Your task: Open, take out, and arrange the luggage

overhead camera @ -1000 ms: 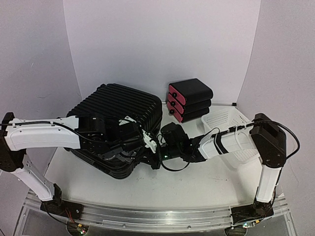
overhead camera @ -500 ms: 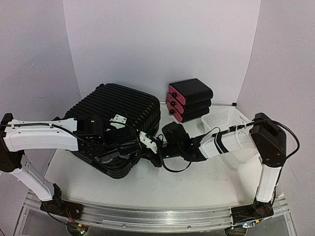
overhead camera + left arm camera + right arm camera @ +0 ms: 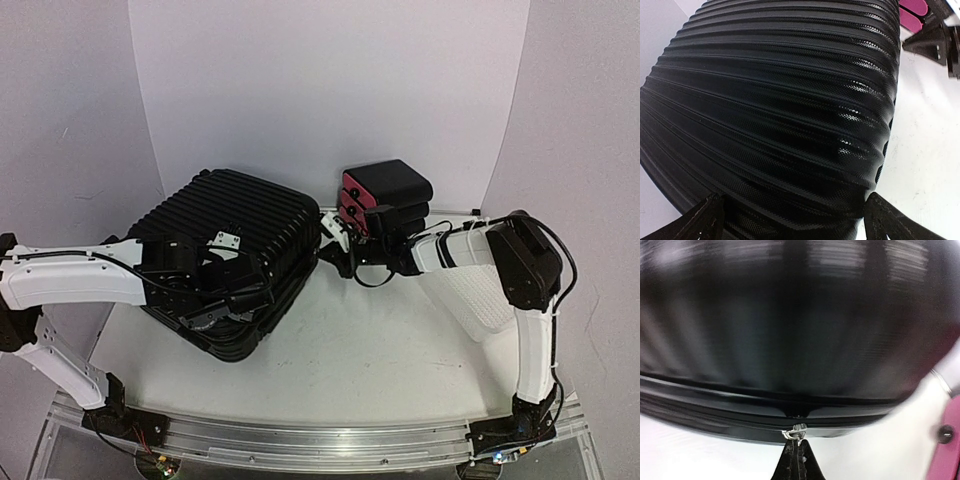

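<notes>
The left arm reaches in from the left, its white forearm low and nearly level, and sets the left hand (image 3: 238,303) over the near front of the luggage (image 3: 232,250). The right arm rises from its base, bends at the elbow and runs leftward above the desk (image 3: 400,350), bringing the right hand (image 3: 335,245) to the right side of the luggage. The luggage lies flat on the left half of the desk, ribbed shell upward. The left wrist view shows that shell filling the frame, with the two fingertips (image 3: 707,220) of the left hand spread wide at the bottom corners and the shell between them; this hand grips nothing. The right wrist view, which is blurred, shows what the overhead view cannot: the zipper seam (image 3: 730,392) running along the side of the luggage and a metal zipper pull (image 3: 794,431) pinched at the tips of the right hand's fingers, which are pressed together. Counted: two arms, one piece of luggage, three black boxes with pink fronts (image 3: 385,200) stacked behind the right hand, and one white mesh basket (image 3: 480,295) partly hidden behind the right arm.
</notes>
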Action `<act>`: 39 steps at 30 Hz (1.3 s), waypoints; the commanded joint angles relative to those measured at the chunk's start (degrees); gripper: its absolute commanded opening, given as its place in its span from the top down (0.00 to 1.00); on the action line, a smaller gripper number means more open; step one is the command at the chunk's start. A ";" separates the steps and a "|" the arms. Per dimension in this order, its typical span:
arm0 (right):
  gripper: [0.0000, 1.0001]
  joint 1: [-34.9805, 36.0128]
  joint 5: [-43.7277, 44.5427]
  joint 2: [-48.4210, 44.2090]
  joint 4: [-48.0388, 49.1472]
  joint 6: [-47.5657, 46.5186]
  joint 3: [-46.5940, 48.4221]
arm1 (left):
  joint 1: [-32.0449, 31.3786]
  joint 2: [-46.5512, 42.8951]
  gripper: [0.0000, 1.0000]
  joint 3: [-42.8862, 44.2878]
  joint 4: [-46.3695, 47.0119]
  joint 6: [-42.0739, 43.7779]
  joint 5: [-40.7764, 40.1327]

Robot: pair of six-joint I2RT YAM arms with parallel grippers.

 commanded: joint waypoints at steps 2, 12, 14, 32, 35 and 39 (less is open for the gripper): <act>1.00 -5.26 3.81 4.46 0.98 1.28 9.38 | 1.42 -1.41 0.04 -2.55 -10.43 -0.82 3.69; 1.00 -5.41 -5.35 4.13 2.50 5.64 10.57 | 12.30 -11.90 0.00 9.25 0.28 19.13 22.61; 1.00 -4.42 -5.51 1.62 5.18 5.94 6.81 | 20.81 -14.19 0.00 11.23 5.40 24.87 29.07; 1.00 11.82 3.57 -20.07 8.26 6.75 -18.55 | 60.80 35.88 0.01 61.68 11.07 43.02 65.95; 1.00 16.31 6.50 -21.56 7.93 7.69 -19.93 | 60.75 40.97 0.01 68.75 11.15 44.40 69.08; 1.00 23.37 9.92 -22.14 7.22 7.94 -19.99 | 60.04 45.28 0.02 72.22 11.31 45.97 74.33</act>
